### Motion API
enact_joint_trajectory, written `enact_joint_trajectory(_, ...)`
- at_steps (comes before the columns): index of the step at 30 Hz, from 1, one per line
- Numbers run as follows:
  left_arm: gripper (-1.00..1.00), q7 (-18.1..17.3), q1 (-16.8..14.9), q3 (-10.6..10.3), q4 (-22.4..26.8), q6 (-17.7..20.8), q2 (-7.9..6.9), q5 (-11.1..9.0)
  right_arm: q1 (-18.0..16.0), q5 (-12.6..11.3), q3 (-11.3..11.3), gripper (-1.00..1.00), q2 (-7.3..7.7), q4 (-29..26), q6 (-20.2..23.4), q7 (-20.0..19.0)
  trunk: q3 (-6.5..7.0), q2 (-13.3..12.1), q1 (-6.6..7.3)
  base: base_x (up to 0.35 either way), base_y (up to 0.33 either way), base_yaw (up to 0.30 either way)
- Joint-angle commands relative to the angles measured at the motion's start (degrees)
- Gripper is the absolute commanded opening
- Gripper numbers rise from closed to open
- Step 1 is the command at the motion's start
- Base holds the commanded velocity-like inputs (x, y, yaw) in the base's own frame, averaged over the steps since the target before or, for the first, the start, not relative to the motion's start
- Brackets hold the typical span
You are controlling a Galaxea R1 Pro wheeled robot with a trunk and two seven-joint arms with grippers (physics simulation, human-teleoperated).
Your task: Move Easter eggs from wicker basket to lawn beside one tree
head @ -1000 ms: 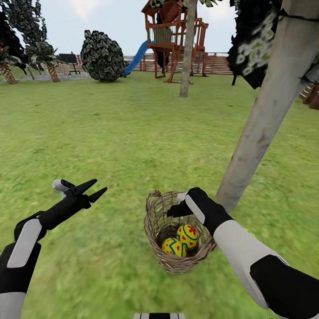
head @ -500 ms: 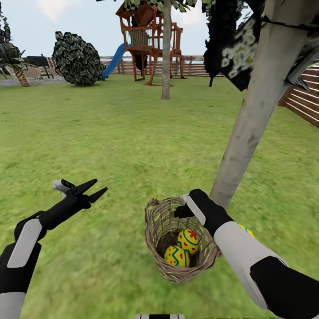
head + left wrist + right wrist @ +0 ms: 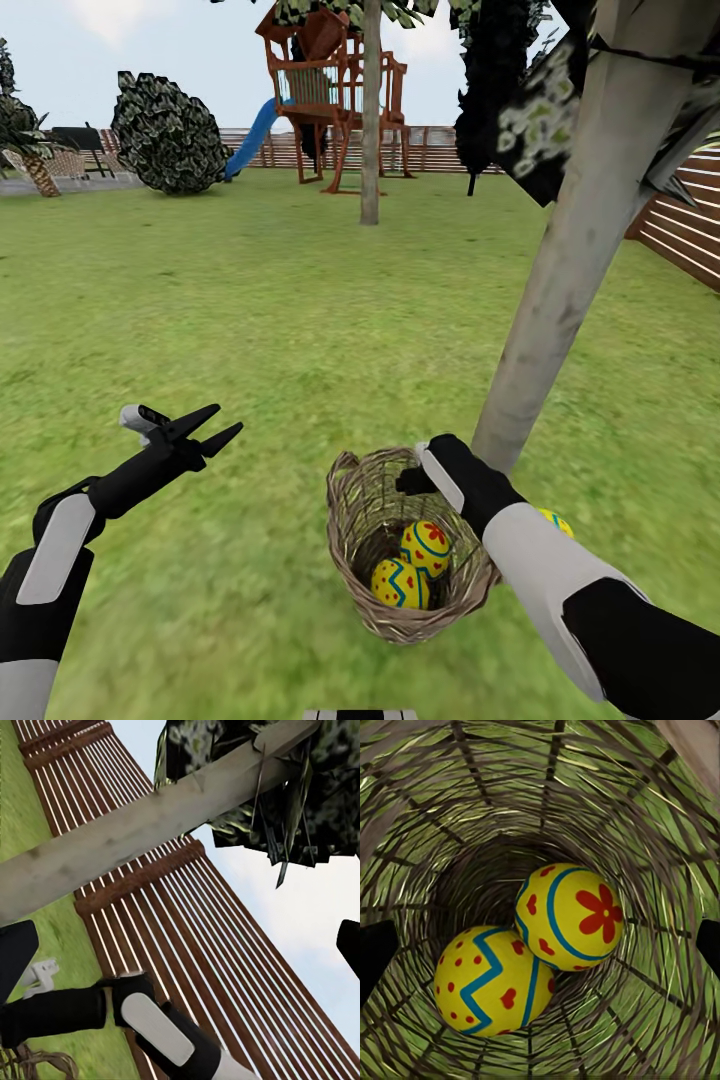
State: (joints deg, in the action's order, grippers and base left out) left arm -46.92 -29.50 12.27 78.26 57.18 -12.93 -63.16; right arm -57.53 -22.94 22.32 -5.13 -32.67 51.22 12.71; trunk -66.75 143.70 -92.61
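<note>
The left gripper (image 3: 213, 428) is held over the mottled green lawn (image 3: 280, 330) with its black fingers (image 3: 196, 416) spread apart. To its right the brown woven wicker basket (image 3: 350, 510) is seen tilted, two yellow eggs (image 3: 412, 565) with blue bands and red marks lying touching below the right gripper (image 3: 412, 480) at its rim; whether those fingers are apart cannot be told. A third yellow egg (image 3: 556, 520) lies beyond the forearm, near the pale grey-beige tree trunk (image 3: 560, 250)

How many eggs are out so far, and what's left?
One egg lies on the lawn by the tree, partly hidden behind the right arm. Two eggs remain in the wicker basket. The right gripper is at its rim; the left gripper is open and empty.
</note>
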Motion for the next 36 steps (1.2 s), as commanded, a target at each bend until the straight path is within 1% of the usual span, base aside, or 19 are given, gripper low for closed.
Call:
enact_joint_trajectory(1, 1.00, -0.2, 0.0, 0.0, 0.0, 0.2, -0.01, 0.1, 0.0, -0.6, 0.3, 1.00, 0.00, 0.7, -0.6, 0.5, -0.05, 0.0, 0.01, 0.002, 0.002, 0.000)
enact_joint_trajectory(4, 1.00, -0.2, 0.0, 0.0, -0.1, 0.2, -0.06, 0.1, 0.0, -0.6, 0.3, 1.00, -0.17, 4.1, -5.1, 0.8, -0.05, 0.0, 0.01, 0.000, 0.000, 0.000)
enact_joint_trajectory(7, 1.00, -0.2, 0.0, 0.0, -0.1, 0.2, -0.01, 0.1, 0.0, -0.6, 0.3, 1.00, -0.34, 8.8, -9.9, 1.0, -0.05, 0.0, 0.01, 0.000, 0.000, 0.000)
enact_joint_trajectory(8, 1.00, -0.2, 0.0, 0.0, -0.1, 0.2, -0.01, 0.1, 0.0, -0.6, 0.2, 1.00, -0.36, 9.5, -10.4, 1.0, -0.05, 0.0, 0.01, 0.000, 0.000, 0.000)
enact_joint_trajectory(10, 1.00, -0.2, 0.0, 0.0, -0.1, 0.2, 0.00, 0.1, 0.0, -0.6, -0.6, 1.00, -0.39, 11.6, -12.0, 1.1, -0.05, 0.0, 0.01, 0.000, 0.000, 0.000)
enact_joint_trajectory(14, 1.00, -0.2, 0.0, 0.0, -0.1, 0.2, 0.02, 0.1, 0.0, -0.5, -3.3, 1.00, -0.41, 12.4, -12.6, 1.0, -0.05, 0.0, 0.01, 0.000, 0.000, 0.000)
enact_joint_trajectory(16, 1.00, -0.2, 0.0, 0.0, -0.1, 0.2, 0.02, 0.1, 0.0, -0.4, -3.6, 1.00, -0.40, 12.4, -12.8, 0.9, -0.05, 0.0, 0.01, 0.000, 0.000, 0.000)
enact_joint_trajectory(19, 1.00, -0.2, 0.0, 0.1, -0.1, 0.2, 0.08, 0.0, 0.0, -0.4, -3.7, 1.00, -0.40, 12.3, -12.8, 0.8, -0.05, 0.0, 0.01, 0.006, 0.028, 0.000)
enact_joint_trajectory(22, 1.00, -0.3, 0.0, 0.1, -0.1, 0.1, 0.09, 0.0, 0.0, -0.5, -3.8, 1.00, -0.53, 12.4, -12.8, 0.7, -0.03, 0.0, 0.01, 0.086, 0.203, -0.110)
enact_joint_trajectory(33, 1.00, -0.3, 0.0, 0.1, -0.2, 0.1, 0.09, 0.0, 0.0, -0.6, -4.0, 1.00, -0.58, 12.5, -12.7, 0.6, 0.28, 0.0, 0.01, 0.183, 0.271, -0.278)
enact_joint_trajectory(36, 1.00, -0.2, 0.0, 0.1, -0.1, 0.1, 0.09, 0.1, 0.1, -0.7, -4.1, 1.00, -0.58, 12.7, -12.7, 0.8, 0.38, 0.0, 0.01, 0.078, 0.092, -0.294)
